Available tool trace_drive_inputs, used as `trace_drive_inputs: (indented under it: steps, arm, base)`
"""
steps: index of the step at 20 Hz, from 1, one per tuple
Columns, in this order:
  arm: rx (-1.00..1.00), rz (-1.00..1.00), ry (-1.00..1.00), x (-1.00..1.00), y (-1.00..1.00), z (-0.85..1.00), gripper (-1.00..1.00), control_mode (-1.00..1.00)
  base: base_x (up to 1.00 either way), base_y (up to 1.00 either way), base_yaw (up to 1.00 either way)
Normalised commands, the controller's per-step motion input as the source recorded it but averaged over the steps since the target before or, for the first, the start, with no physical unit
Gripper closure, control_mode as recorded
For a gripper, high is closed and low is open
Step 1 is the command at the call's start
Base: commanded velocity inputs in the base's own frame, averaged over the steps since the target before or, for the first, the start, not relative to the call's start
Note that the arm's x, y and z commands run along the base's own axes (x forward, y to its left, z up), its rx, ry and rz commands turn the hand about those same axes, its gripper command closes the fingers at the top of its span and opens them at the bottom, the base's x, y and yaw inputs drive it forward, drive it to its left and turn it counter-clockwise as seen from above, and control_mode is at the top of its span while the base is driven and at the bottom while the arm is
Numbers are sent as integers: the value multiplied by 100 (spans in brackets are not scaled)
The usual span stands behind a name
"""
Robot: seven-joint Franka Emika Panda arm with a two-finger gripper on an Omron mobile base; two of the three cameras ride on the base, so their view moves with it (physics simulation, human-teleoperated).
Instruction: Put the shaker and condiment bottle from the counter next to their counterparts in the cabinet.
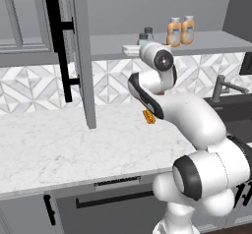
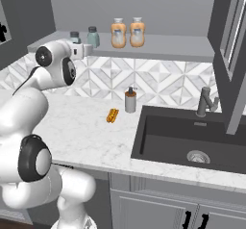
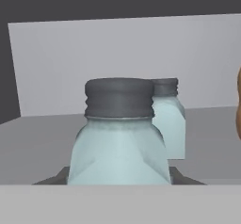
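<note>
Pincer (image 3: 120, 178) pinching the shaker (image 3: 120, 138), fingers pressing on the jar's lower sides at 6 o'clock in the hand view, jar standing upright with its dark cap at 12 o'clock. Holding it at shelf (image 2: 163, 45) height inside the cabinet (image 1: 81, 56), judging from the right base view, where the hand is reaching toward the shelf's left end at about 10 o'clock. Whether the jar's base is already touching the shelf: cannot tell.

Second shaker (image 3: 168, 119) standing just beyond the held one, toward 1 o'clock in the hand view, partly overlapping in sight; long axes of both jars running upright and parallel. Coming move, as a judgement: turning on that small offset, moving further in over the shelf and releasing without nudging the neighbour.

On the shelf in the right base view: two teal jars (image 2: 92, 36) at 11 o'clock, two orange bottles (image 2: 118, 33) side by side at 12 o'clock, nearly touching. Bottle part of the task therefore looking done, shaker part nearly done.

On the table (image 2: 86, 132): a grey pump dispenser (image 2: 130, 100) near the sink (image 2: 192, 141), a flat orange ridged piece (image 2: 112, 115) just beside it toward 8 o'clock. Cabinet door (image 1: 74, 46) standing open at 10 o'clock in the left base view.
</note>
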Motion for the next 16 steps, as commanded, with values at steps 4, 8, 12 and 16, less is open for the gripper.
trace_drive_inputs:
  steps: [4,8,12,16]
  arm:
    - [0,0,0,34,0,0,100,-100]
    - [0,0,0,25,0,0,100,-100]
    - [0,0,0,16,0,0,100,-100]
    - [0,0,0,12,0,0,100,-100]
  base:
    - [0,0,0]
    - [0,0,0]
    - [0,0,0]
    - [0,0,0]
